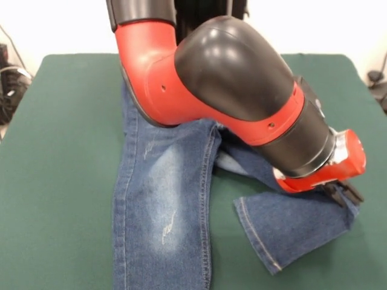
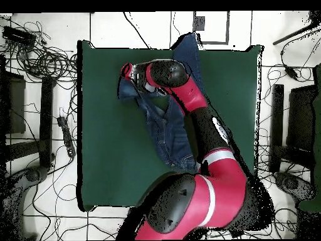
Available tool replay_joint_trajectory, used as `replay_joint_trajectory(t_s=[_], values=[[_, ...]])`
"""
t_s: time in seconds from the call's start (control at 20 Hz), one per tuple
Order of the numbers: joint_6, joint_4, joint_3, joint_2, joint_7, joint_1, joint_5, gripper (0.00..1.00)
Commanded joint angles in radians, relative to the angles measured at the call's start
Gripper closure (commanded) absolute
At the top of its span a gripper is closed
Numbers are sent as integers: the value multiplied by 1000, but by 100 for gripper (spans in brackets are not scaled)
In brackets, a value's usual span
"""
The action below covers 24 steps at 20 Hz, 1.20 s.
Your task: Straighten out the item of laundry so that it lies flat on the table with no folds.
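Observation:
The blue denim jeans lie on the dark green table. One leg runs straight toward the near edge and shows a faded thigh patch. The other leg bends off to the right and is folded, its hem turned toward the front. My gripper is low at the far right end of that folded leg, closed on the denim. Its tips are in view. In the overhead view the gripper is at the upper left end of the jeans on the table. The arm hides the waist.
My bulky red and black arm reaches across the upper middle of the table over the jeans. Cables and dark stands lie on the floor around the table. Bare green top lies to either side of the jeans.

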Motion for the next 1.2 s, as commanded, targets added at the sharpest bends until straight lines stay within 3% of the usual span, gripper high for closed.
replay_joint_trajectory(t_s=[0.05, 0.6, 0.85, 1.2], values=[[-79, 168, 205, -60, 94, -33, 89, 100], [-137, 292, 367, -67, 97, -146, 98, 100], [-313, 336, 536, 34, -16, -252, 28, 100], [-342, 253, 578, 218, -114, -330, -81, 100]])
